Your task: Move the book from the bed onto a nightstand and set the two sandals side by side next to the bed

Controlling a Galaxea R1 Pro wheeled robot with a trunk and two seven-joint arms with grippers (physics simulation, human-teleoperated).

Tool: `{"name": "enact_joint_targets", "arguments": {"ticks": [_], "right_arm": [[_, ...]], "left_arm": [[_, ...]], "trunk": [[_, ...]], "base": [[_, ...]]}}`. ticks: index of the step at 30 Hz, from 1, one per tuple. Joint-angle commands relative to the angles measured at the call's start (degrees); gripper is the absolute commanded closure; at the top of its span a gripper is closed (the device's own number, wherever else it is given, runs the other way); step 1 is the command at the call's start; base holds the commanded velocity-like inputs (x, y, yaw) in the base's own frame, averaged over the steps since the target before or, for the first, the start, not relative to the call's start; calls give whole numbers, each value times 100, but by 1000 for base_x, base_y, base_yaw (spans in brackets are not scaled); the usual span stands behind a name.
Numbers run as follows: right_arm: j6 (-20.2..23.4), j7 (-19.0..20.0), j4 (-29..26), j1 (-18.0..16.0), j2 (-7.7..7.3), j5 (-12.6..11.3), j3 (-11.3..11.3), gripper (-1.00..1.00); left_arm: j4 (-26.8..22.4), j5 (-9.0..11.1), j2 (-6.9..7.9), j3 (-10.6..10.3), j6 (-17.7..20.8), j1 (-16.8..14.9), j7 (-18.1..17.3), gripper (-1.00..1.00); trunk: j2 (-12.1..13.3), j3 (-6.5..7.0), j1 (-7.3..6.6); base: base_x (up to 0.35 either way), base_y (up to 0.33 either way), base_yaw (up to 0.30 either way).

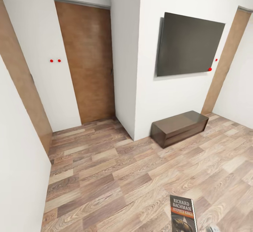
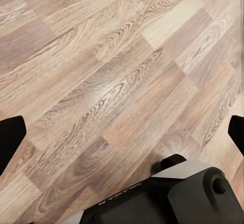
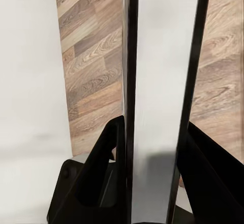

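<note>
The right gripper (image 3: 152, 148) pinches the book (image 3: 157, 82) tight. The left gripper (image 2: 122, 132) looks wide open, holding nothing.

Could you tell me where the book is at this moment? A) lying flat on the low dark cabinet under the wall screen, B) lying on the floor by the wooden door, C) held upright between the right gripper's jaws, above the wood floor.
C: the book stands upright at the head view's lower edge, and the right wrist view shows it edge-on with the right gripper closed on both sides.
</note>
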Motion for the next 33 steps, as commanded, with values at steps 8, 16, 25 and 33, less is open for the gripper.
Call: {"name": "enact_joint_targets", "arguments": {"ticks": [8, 16, 25, 33], "right_arm": [[10, 24, -1, -6, -3, -56, 50, 100], [10, 24, -5, -5, -3, -55, 50, 100], [10, 31, -5, -7, -3, -49, 51, 100], [10, 32, -5, -7, -3, -49, 51, 100]], "left_arm": [[0, -14, 6, -16, -37, -3, 1, -100], [0, -14, 2, -16, -35, -3, 1, -100], [0, -19, 4, -16, -36, -3, 1, -100], [0, -21, 6, -16, -39, -3, 1, -100]], "trunk": [[-10, -7, 3], [-10, -6, 3], [-10, -6, 3], [-10, -6, 3]], "base": [[0, 0, -294], [0, 0, -300], [0, 0, -300], [0, 0, -300]]}}
